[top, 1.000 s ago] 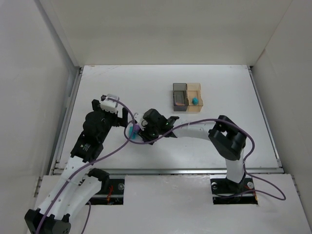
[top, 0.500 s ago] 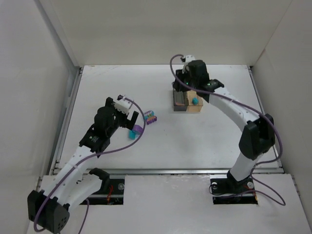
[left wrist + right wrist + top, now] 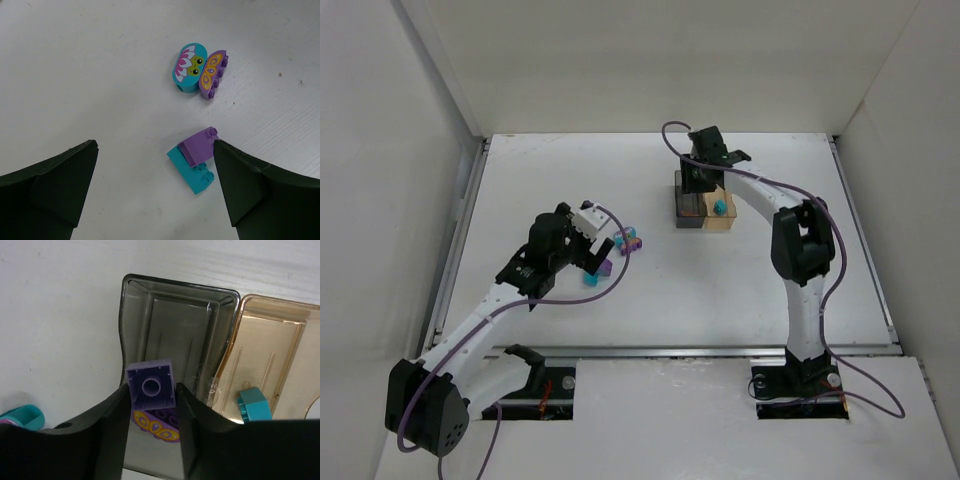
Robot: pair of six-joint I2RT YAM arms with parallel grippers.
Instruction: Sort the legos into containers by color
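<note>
My right gripper (image 3: pixel 151 386) is shut on a purple lego brick (image 3: pixel 151 385) and holds it above the dark grey container (image 3: pixel 180 287), which has a purple wing-printed piece (image 3: pixel 157 426) in it. The tan container (image 3: pixel 270 340) beside it holds a teal brick (image 3: pixel 255 405). In the top view the right gripper (image 3: pixel 698 180) is over the grey box (image 3: pixel 688 212), next to the tan one (image 3: pixel 720 222). My left gripper (image 3: pixel 154 145) is open and empty above the table. A purple brick stuck on a teal brick (image 3: pixel 195 160) lies by its right finger. A teal flower oval with a purple wing piece (image 3: pixel 200 67) lies farther off.
White walls enclose the table on three sides. A metal rail (image 3: pixel 650 350) runs along the near edge. A purple cable (image 3: pixel 610 250) hangs from the left wrist near the loose bricks (image 3: pixel 628 240).
My right arm has swung from the table's middle to the containers with the purple brick and now hangs over the grey one. My left gripper has moved right, toward the loose bricks.
</note>
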